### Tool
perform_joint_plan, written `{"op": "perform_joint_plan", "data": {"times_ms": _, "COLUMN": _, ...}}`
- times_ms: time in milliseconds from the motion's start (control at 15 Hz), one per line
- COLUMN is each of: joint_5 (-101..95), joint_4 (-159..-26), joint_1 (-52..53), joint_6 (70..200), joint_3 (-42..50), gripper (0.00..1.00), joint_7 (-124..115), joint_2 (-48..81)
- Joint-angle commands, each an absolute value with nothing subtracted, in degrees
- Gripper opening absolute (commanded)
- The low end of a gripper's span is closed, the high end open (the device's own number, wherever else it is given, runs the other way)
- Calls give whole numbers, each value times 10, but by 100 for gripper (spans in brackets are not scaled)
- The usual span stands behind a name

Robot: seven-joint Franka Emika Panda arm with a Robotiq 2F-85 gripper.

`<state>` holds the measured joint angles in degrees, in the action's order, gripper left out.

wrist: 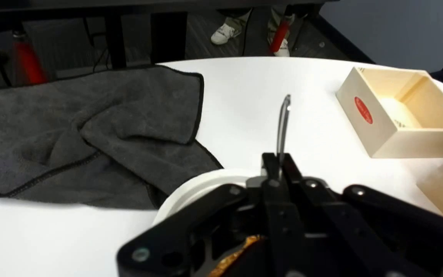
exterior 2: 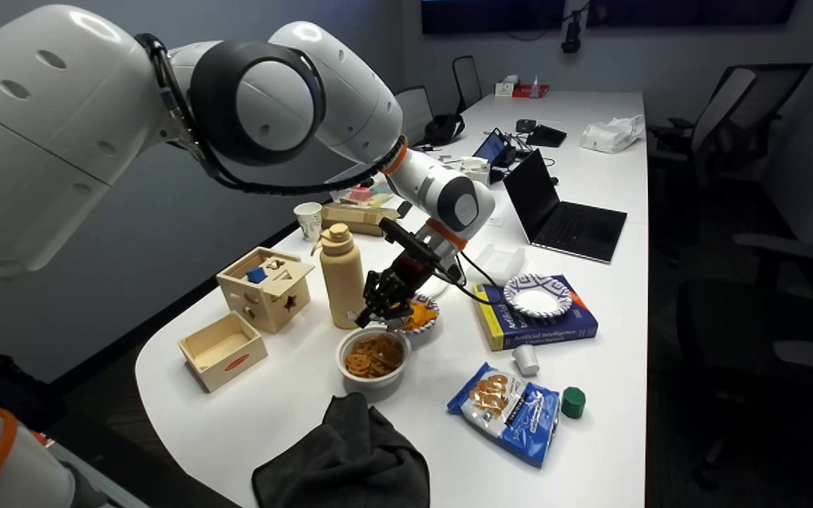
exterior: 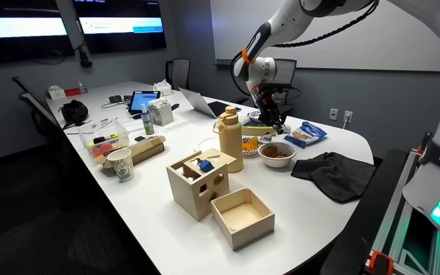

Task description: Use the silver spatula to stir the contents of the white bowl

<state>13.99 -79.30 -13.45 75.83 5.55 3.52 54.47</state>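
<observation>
The white bowl (exterior: 277, 162) holds brown pretzel-like pieces, the contents (exterior 2: 375, 355); the bowl also shows in an exterior view (exterior 2: 371, 382). In the wrist view its rim (wrist: 181, 196) is partly hidden behind my gripper. My gripper (wrist: 280, 159) is shut on the thin handle of the silver spatula (wrist: 283, 123), which sticks out past the fingertips. In both exterior views my gripper (exterior: 279, 129) (exterior 2: 366, 317) is above the bowl's far side. The spatula's silver blade (exterior 2: 396, 324) shows near the bowl's far rim; I cannot tell whether it touches anything.
A patterned bowl of orange chips (exterior 2: 421, 317) and a tan bottle (exterior 2: 342, 275) stand close to the white bowl. A dark cloth (exterior 2: 346, 458), a blue snack bag (exterior 2: 509, 413), a book (exterior 2: 540, 321), a shape-sorter box (exterior: 199, 187) and an open wooden box (exterior: 248, 233) lie around it.
</observation>
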Motion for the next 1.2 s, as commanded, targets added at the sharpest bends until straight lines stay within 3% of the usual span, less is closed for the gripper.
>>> {"op": "perform_joint_plan", "data": {"times_ms": 0, "joint_5": 144, "joint_4": -852, "joint_1": -137, "joint_6": 825, "joint_3": 51, "gripper": 1, "joint_7": 50, "joint_2": 501}}
{"op": "perform_joint_plan", "data": {"times_ms": 1133, "joint_5": 149, "joint_4": -893, "joint_1": -136, "joint_6": 947, "joint_3": 15, "gripper": 1, "joint_7": 88, "joint_2": 496}}
